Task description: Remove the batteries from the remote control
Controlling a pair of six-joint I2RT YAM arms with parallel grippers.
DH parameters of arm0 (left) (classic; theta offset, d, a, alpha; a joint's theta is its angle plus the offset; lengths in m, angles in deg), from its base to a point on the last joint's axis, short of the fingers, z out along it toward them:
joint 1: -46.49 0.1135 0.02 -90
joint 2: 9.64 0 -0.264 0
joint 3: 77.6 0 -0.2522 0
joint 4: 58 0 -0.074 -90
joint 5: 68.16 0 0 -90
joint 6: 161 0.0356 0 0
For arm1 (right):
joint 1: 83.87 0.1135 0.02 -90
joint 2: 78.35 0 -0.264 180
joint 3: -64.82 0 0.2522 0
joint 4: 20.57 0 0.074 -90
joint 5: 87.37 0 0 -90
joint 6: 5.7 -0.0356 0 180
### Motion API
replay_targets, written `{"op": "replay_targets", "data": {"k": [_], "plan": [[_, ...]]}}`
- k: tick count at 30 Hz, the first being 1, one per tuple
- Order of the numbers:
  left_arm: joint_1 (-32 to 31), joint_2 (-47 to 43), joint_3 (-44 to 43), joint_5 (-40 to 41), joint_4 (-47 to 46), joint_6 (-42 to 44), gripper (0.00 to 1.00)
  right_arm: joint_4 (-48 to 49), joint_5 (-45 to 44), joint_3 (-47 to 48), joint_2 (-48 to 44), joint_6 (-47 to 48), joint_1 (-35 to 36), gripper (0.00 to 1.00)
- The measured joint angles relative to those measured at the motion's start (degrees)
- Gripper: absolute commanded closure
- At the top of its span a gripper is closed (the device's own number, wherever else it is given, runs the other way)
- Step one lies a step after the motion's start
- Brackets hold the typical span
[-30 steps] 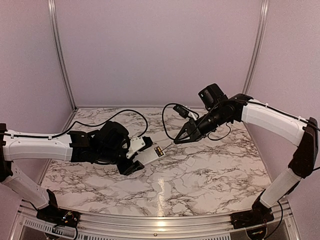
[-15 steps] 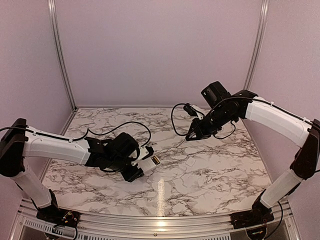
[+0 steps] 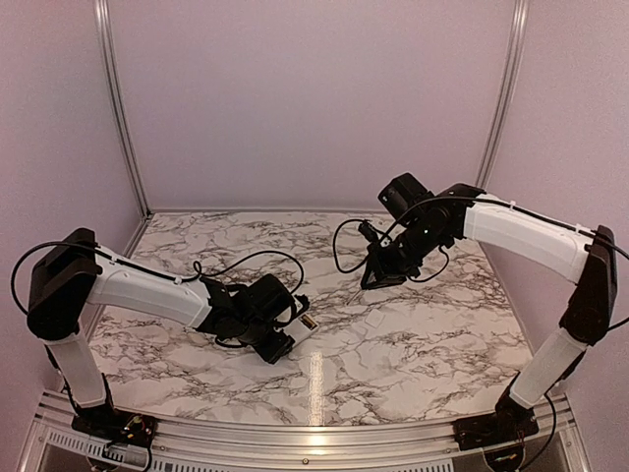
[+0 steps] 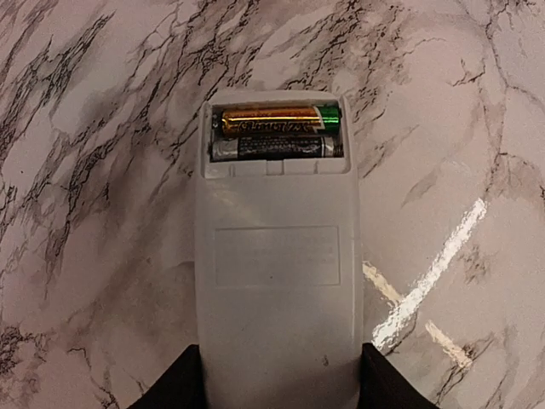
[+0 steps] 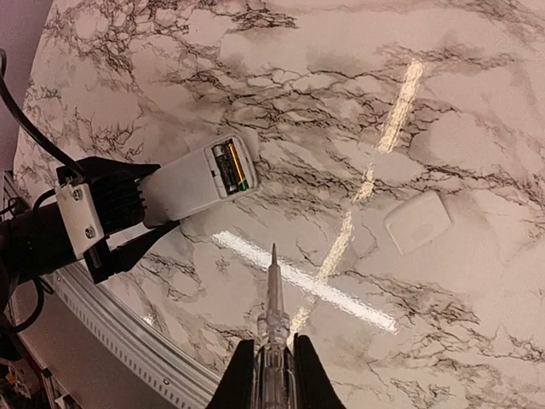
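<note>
**Two batteries sit in the opened remote**

Top camera: my left gripper [image 3: 285, 340] holds the remote control [image 3: 301, 327] low over the marble table [image 3: 423, 364], left of centre. My right gripper [image 3: 376, 278] hangs well apart from it, farther back and to the right. What it grips is too small to make out from here.

Left wrist camera: the remote runs straight away from between my fingers [image 4: 180, 385], which press its two long sides, jaws about half apart. At its far end the bay lies uncovered, the batteries [image 4: 274, 134] side by side across it, the gold one beyond the dark one.

Right wrist camera: my nearly closed right jaws pinch a clear-handled pointed tool [image 5: 272, 336]. Its metal tip aims down at the table, near the remote's battery end but clear of it. This view also shows a small white cover piece [image 5: 417, 221] lying flat on the table, well right of the remote.
</note>
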Motion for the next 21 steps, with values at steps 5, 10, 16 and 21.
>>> {"op": "replay_targets", "data": {"k": [5, 10, 16, 21], "plan": [[-1.81, 2.99, -2.71, 3.17, -0.07, -6.05, 0.98, 0.09, -0.02, -0.52, 1.38, -3.37, 0.17, 1.00], [-4.17, 4.39, -3.08, 5.73, -0.22, -11.52, 0.98, 0.94, 0.28, -1.14, 2.16, -5.70, 0.72, 1.00], [-4.50, 5.20, -3.96, 5.77, -0.13, -18.86, 0.98, 2.16, 0.48, -1.16, 4.79, -9.27, 0.96, 1.00], [-4.87, 5.42, -4.00, 5.92, -0.63, -23.26, 0.99, 3.91, 0.70, -1.14, 8.48, -11.72, 1.51, 1.00]]}}
